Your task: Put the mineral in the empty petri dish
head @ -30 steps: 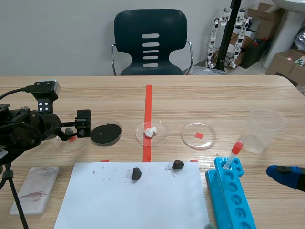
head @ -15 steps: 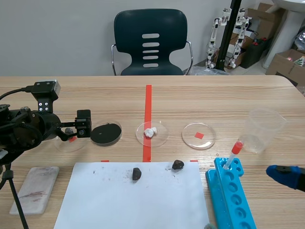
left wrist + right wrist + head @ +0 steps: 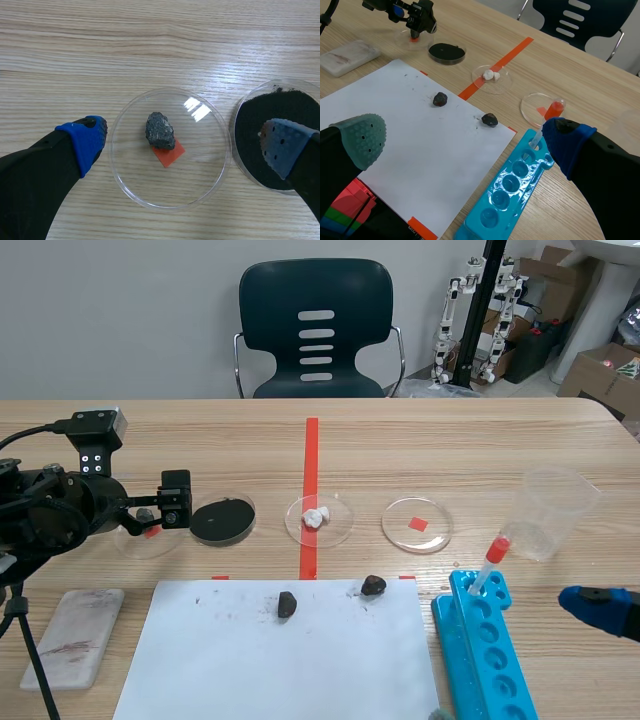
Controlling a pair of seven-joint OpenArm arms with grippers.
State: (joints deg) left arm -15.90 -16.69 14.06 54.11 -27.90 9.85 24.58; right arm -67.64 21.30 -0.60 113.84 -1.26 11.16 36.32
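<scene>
- The left gripper (image 3: 185,145) is hovering with its two thick fingers spread wide, gripping nothing. One blue pad (image 3: 86,145) is sitting just outside the rim of the clear round petri dish (image 3: 200,175). The other is hanging over the neighbouring round dish of black powder (image 3: 280,107).
- The dark grey, rough-edged mineral (image 3: 160,130) is lying loose in the middle of that clear dish, partly covering the orange-red tape square beneath. Neither finger is touching it, so the placing is looking done.
- The step in hand is likely the withdrawal. Doing it well is calling for a straight lift, so that no pad is clipping the light plastic rim or dragging through the powder. Swinging sideways while low is risking a nudged dish.
- Further along the row, a clear dish holding white lumps (image 3: 340,530) is sitting on the tape line. Beyond it, a clear dish with only a tape square under it (image 3: 405,535) is waiting unfilled.
- Nearer the robot, two more dark stones (image 3: 287,604) (image 3: 373,585) are resting apart on the white paper sheet (image 3: 300,660).
- The right gripper (image 3: 464,137) is idling raised above the table at the right side, beside the blue tube rack (image 3: 485,650). Its fingers are also spread wide and are holding nothing.
</scene>
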